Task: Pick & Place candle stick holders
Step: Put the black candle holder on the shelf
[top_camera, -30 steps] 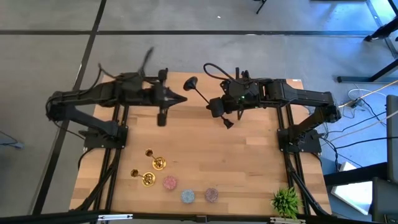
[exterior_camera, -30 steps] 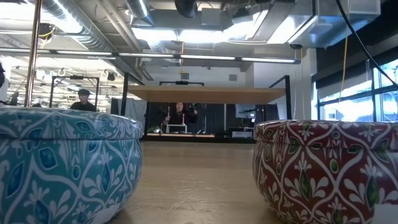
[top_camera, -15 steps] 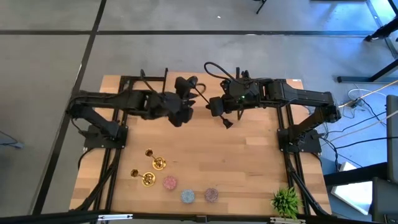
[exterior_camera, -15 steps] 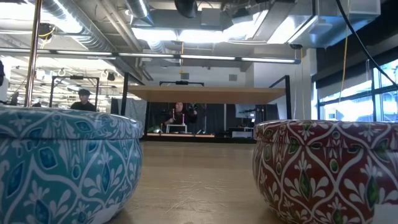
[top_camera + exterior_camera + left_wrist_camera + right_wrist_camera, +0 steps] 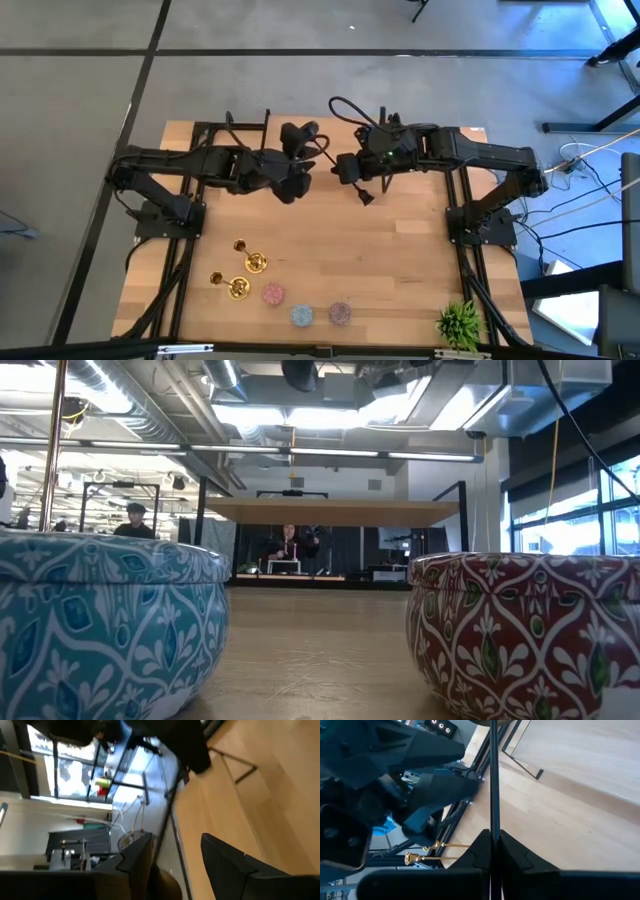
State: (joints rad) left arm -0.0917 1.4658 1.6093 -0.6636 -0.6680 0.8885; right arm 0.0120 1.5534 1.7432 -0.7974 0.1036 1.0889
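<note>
High view: black holder (image 5: 300,135) half-hidden.

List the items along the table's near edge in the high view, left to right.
Two gold candle stick holders → pink holder → light blue holder → purple holder → green plant.

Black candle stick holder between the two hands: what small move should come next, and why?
Probably move the left hand further right, to the stem of the black candle stick holder. Its fingers stand open but still short of the stem, while the right hand is clamped on it.
</note>
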